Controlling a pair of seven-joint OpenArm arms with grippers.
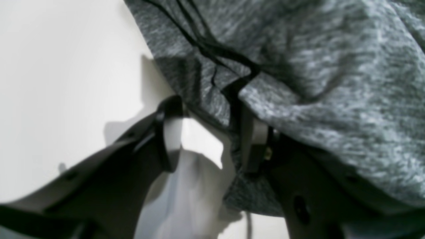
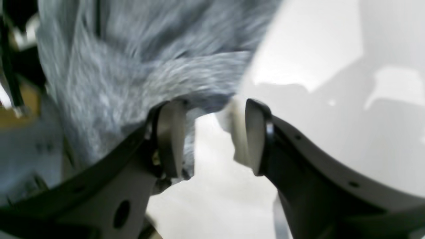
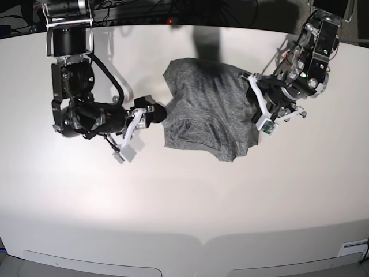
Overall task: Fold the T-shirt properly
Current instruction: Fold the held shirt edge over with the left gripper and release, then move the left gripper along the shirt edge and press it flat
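Observation:
The heather-grey T-shirt (image 3: 204, 109) lies bunched and rumpled in the middle of the white table, with both grippers at its sides. My left gripper (image 3: 252, 98) is at its right edge. In the left wrist view this gripper (image 1: 212, 132) stands open, the shirt (image 1: 315, 83) draped over the right finger (image 1: 254, 142) and bare table showing in the gap. My right gripper (image 3: 160, 112) is at the shirt's left edge. Its wrist view shows the jaws of the gripper (image 2: 212, 136) apart, grey fabric (image 2: 132, 66) lying against the left finger (image 2: 171, 139) and nothing pinched.
The white table (image 3: 184, 202) stretches wide toward its front edge. Dark cables and equipment (image 3: 144, 11) run along the far edge behind both arms.

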